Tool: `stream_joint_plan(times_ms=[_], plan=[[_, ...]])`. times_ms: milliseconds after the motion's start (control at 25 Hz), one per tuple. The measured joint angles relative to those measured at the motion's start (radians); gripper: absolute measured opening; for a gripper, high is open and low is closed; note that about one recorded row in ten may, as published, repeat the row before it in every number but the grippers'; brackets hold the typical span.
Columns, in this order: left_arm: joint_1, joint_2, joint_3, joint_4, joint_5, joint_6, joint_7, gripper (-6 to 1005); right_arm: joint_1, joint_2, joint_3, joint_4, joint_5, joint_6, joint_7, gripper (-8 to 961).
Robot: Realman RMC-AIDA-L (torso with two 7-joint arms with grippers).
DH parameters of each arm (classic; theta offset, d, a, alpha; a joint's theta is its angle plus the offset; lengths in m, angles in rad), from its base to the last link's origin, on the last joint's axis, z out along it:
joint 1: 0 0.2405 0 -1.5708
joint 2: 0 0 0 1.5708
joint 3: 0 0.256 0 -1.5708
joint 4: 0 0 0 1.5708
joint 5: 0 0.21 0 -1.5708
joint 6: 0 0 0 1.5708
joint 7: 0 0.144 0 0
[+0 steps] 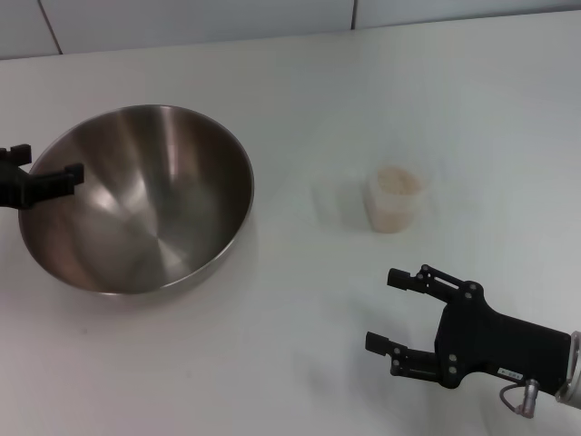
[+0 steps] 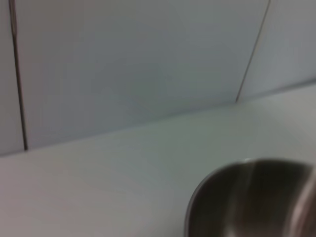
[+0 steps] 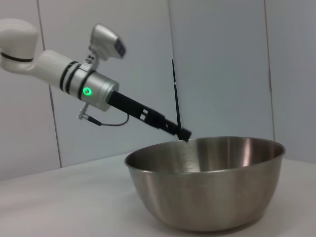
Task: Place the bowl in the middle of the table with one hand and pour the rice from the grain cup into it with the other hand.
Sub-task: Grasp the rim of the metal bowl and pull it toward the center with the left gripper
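Two arms share the work: the left gripper (image 1: 54, 177) is at the near-left rim of the bowl (image 1: 145, 195), its fingers open at the rim as far as the head and right wrist views show, while the right gripper (image 1: 392, 313) hovers low over the bench (image 1: 272, 345), fingers spread wide and holding nothing, near the cup (image 1: 396, 198) but not touching it. The bowl sits left of centre and appears flat on the bench, its rim level; it is empty, showing only bare steel. The cup stands upright, right of centre and well apart from the bowl, holding rice (image 1: 398, 182) close to its brim. Likely faults from here: a rim pinch on a smooth, heavy bowl may slip or let the bowl swing, so it lands off-centre or rocks; if the bowl travels too far right it could knock the light cup over and spill grains; a hard or off-centre grasp on the thin, full cup could squeeze or tip rice out before pouring.
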Motion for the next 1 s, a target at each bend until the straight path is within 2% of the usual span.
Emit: stream_joint_plan(times_ms=[120,320,400,880,1000], plan=[[-0.03,-0.011,-0.012,0.002,0.083,-0.003,-0.031,862,0.0,0.0,0.0,0.0,0.0,-0.001,0.002,832],[-0.063,-0.007,-0.025,-0.027,0.122,-0.007,-0.062,862,0.001,0.0,0.0,0.0,0.0,0.003,0.002,831],[-0.083,-0.008,-0.043,-0.041,0.177,-0.007,-0.092,863,0.004,0.0,0.0,0.0,0.0,0.004,0.002,831],[-0.105,-0.006,-0.046,-0.052,0.207,0.021,-0.114,857,0.008,0.0,0.0,0.0,0.0,0.005,0.002,830],[-0.113,-0.005,-0.046,-0.053,0.222,0.034,-0.115,756,0.01,0.0,0.0,0.0,0.0,0.005,0.002,831]])
